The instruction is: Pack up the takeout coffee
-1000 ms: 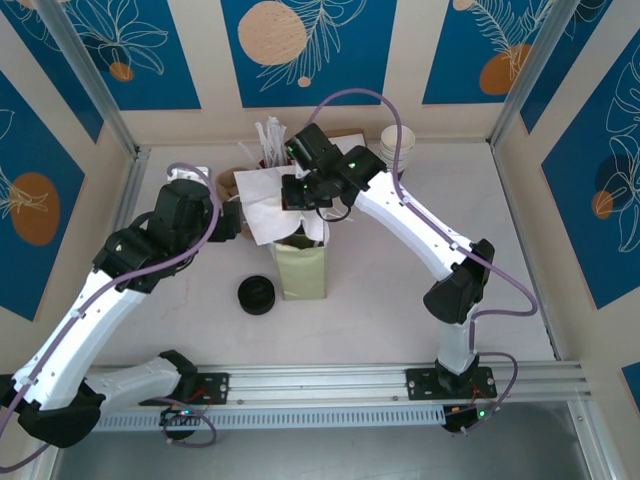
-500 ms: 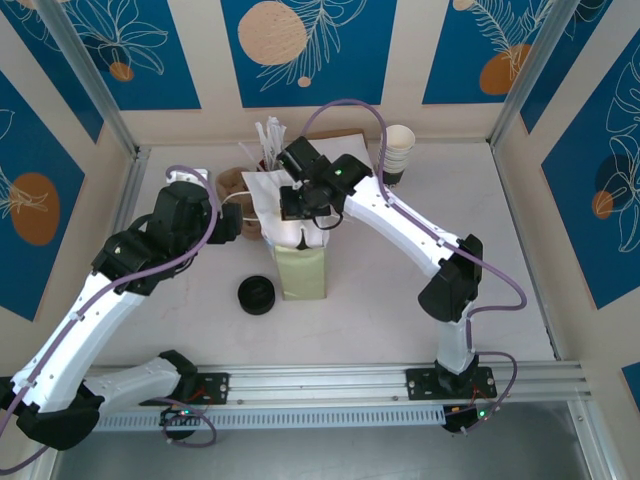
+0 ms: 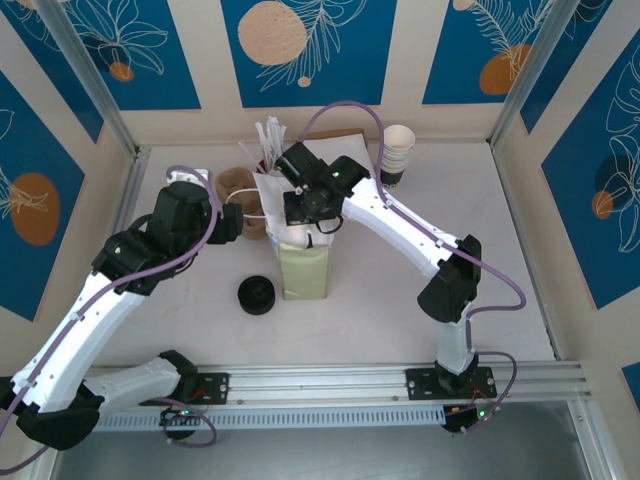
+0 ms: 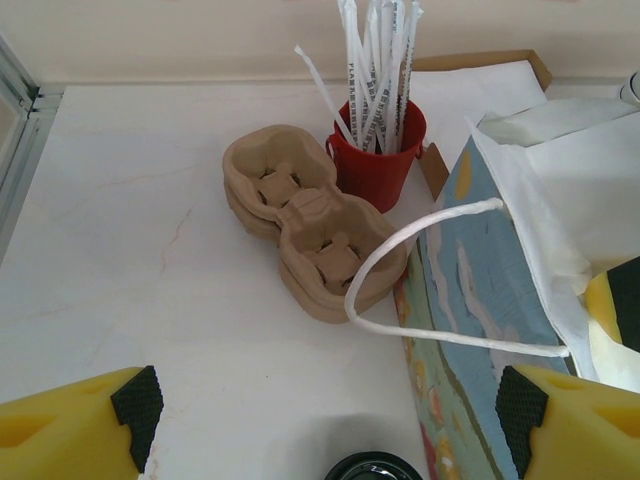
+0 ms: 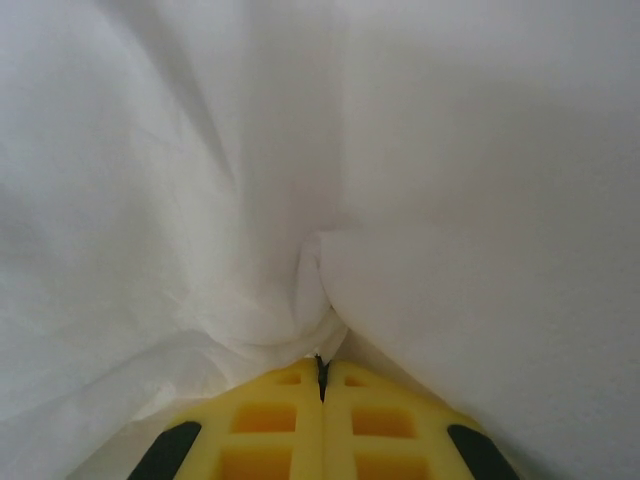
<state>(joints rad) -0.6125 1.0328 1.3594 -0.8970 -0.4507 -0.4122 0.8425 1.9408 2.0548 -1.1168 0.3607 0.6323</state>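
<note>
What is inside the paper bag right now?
At the mouth of the paper bag, white tissue paper bulges out, with the right gripper shut on a fold of it. Anything beneath that paper is covered.

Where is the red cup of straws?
In the left wrist view, the red cup stands toward the back of the table, right beside the stacked cardboard cup trays on its left, behind the paper bag.

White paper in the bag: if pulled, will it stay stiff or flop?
Probably floppy: the white paper bunches into folds where the right tool pinches it. Likely light and easy to tear, since it looks thin.
</note>
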